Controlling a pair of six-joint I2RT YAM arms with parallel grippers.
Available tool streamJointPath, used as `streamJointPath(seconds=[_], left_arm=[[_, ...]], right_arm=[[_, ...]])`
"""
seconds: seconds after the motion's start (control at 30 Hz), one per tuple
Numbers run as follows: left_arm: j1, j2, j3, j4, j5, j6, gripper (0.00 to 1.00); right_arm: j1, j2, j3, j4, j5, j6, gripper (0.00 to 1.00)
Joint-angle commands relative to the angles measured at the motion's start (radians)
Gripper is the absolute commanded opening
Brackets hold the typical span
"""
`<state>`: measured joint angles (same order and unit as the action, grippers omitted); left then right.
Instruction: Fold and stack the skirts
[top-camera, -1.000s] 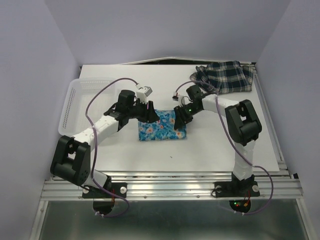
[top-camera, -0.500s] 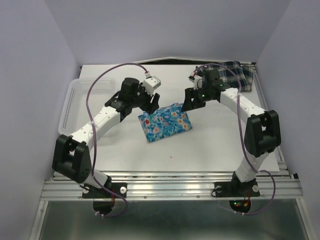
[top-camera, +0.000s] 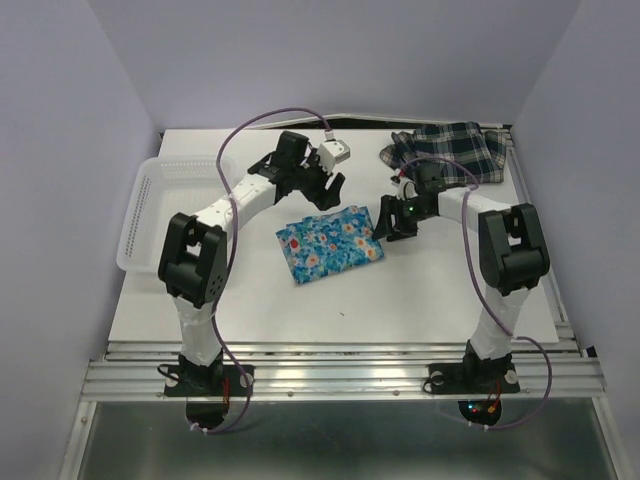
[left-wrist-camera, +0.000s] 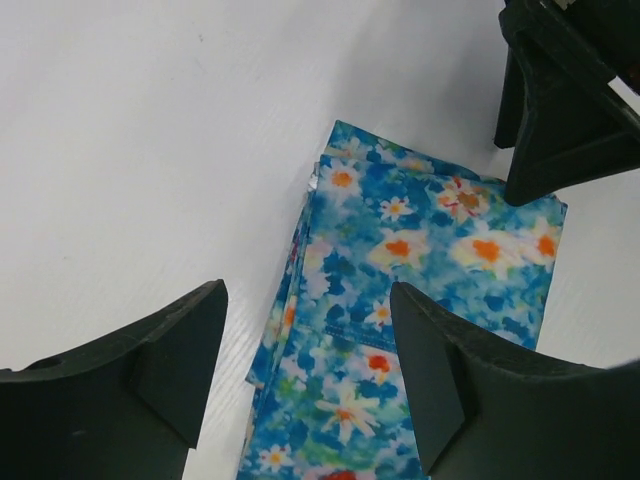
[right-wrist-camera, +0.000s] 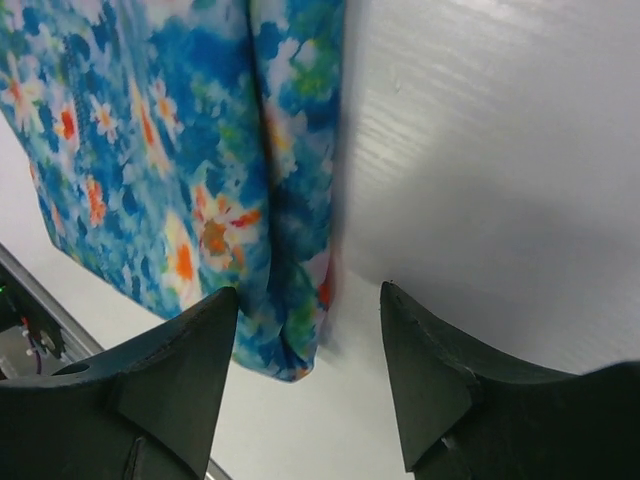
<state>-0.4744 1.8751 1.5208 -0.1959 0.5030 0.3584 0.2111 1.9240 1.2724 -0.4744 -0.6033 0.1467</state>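
Lying flat near the middle of the table (top-camera: 430, 300), the small blue floral skirt (top-camera: 330, 245) is showing as a folded rectangle. Its long axis is running from left to right, but not quite straight: the right end is pointing a little toward the far edge, and the left end a little toward the arms. In the left wrist view the stacked layers of the fold are showing along one edge.

The left pincer (top-camera: 326, 190) is hovering just beyond the far long edge of this skirt, its two jaws standing apart with nothing between them. The right pincer (top-camera: 392, 222) is hanging just beside the right short end, its jaws also apart and gripping nothing. In its own wrist view the edge of the cloth is lying by the tip of the left jaw.

The plaid skirt (top-camera: 455, 150) is lying bunched at the far right corner of the table, well apart from the floral one. A white basket (top-camera: 150, 200) is standing at the left edge.
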Motion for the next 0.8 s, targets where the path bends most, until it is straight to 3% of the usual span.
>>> streamJointPath(seconds=[0.0,0.17,0.4,0.6,0.77], left_arm=[[0.002,0.033,0.079,-0.047,0.098,0.025,0.77],[0.011,0.032,0.032,0.076,0.065,-0.041,0.79],[0.043,0.105,0.087,0.026,0.117,-0.035,0.83],[0.048,0.111,0.05,0.07,0.115,-0.035,0.88],[0.056,0.139,0.065,0.101,0.12,0.0,0.89]], right_arm=[[0.002,0.036,0.036,0.126,0.022,0.016,0.65],[0.002,0.145,0.134,0.158,0.004,0.047,0.66],[0.002,0.239,0.208,0.152,-0.121,0.065,0.58],[0.002,0.219,0.197,0.169,-0.136,0.039,0.34],[0.002,0.161,0.18,0.223,-0.211,-0.007,0.06]])
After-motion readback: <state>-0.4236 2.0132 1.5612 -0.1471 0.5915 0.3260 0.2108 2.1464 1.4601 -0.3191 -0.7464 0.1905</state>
